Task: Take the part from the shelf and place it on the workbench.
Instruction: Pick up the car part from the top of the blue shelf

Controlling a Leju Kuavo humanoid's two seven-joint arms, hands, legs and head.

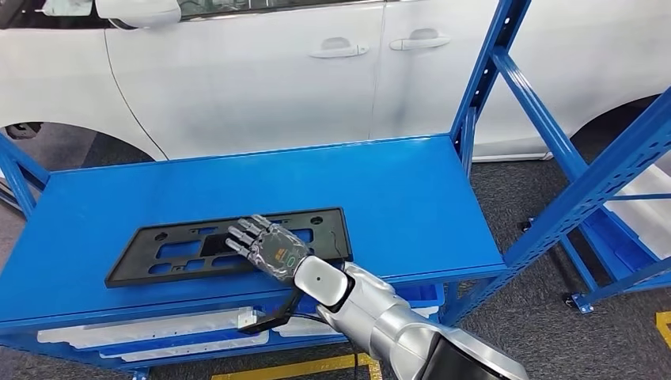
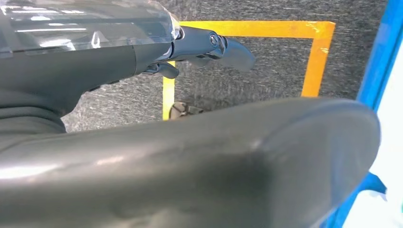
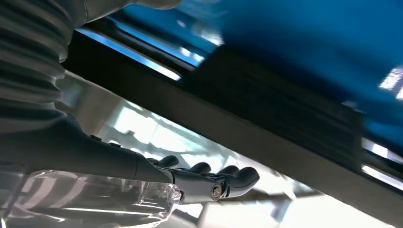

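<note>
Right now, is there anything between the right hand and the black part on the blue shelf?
Nothing visible: the right hand lies over the near edge of the black part, which rests flat on the blue shelf.

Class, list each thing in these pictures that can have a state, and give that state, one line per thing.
Black part: lying flat on the blue shelf, right end under the hand.
Right hand: moving above the part, fingers spread.
Left hand: hanging over the floor, holding nothing.
Car doors: closed.
</note>
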